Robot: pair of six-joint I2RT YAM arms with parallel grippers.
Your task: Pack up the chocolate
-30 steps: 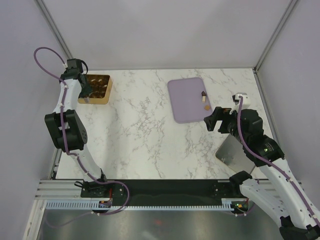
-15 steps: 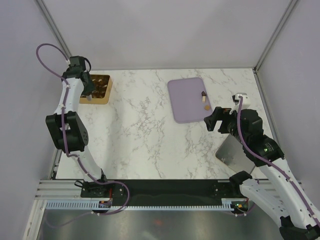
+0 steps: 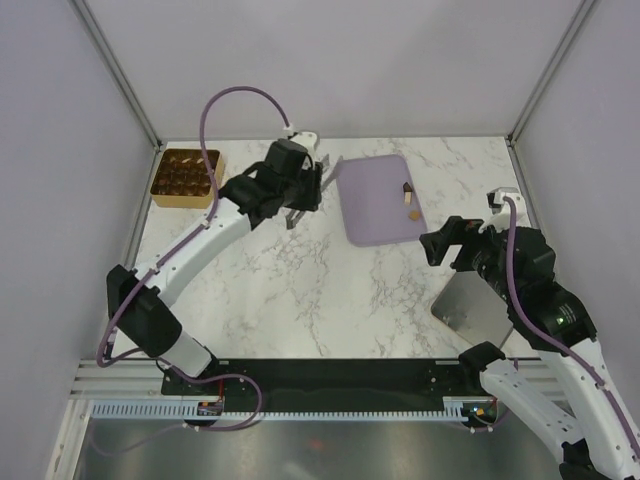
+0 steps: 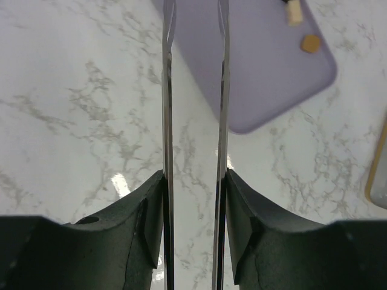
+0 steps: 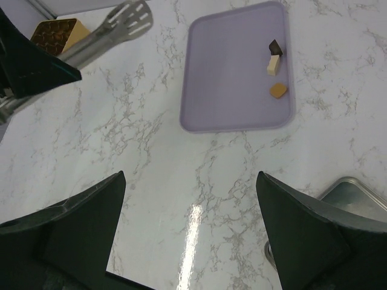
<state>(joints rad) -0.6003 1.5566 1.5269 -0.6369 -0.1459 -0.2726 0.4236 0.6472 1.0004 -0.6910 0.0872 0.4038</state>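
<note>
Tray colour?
Lilac tray, plain, no pattern; clearest in the right wrist view.

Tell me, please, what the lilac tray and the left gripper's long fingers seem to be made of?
Lilac tray: likely matte plastic or silicone, with an even colour, soft rounded corners and no glare.
Left gripper's fingers: apparently polished metal; thin bright blades with mirror-like streaks.

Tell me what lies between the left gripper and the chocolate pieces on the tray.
Only bare lilac tray. Top and right wrist views show nothing between the left gripper and the chocolate pieces.
</note>
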